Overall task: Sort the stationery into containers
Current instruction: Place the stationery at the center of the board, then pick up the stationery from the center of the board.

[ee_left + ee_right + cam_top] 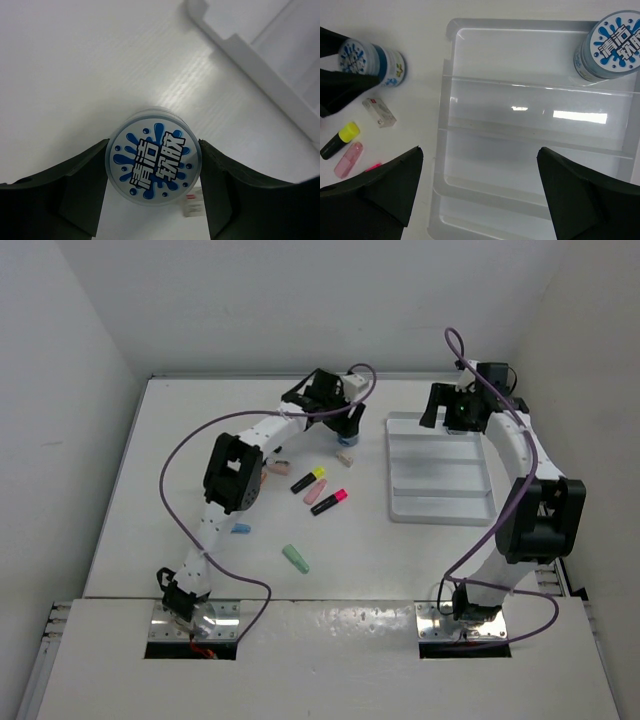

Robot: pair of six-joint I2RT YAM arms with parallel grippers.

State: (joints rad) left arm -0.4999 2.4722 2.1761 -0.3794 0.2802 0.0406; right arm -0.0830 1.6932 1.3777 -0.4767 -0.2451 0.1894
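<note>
Left jaws pinching one round blue-white pot (154, 156), right jaws spread above the white sectioned tray (520, 23), we have sorted only a matching pot (615, 42); black markers (329, 502) wait.

A lab rig (white walls (80, 390) box in the table (180, 415)).

- A matte white table (180, 460) fills the middle of the top view, evenly lit, with soft shadows.
- A plain white back wall (300, 300) runs along the top.
- A left wall (50, 440) and a right wall (600, 360) close in the sides.
- A white ledge (330, 660) crosses the bottom.
</note>
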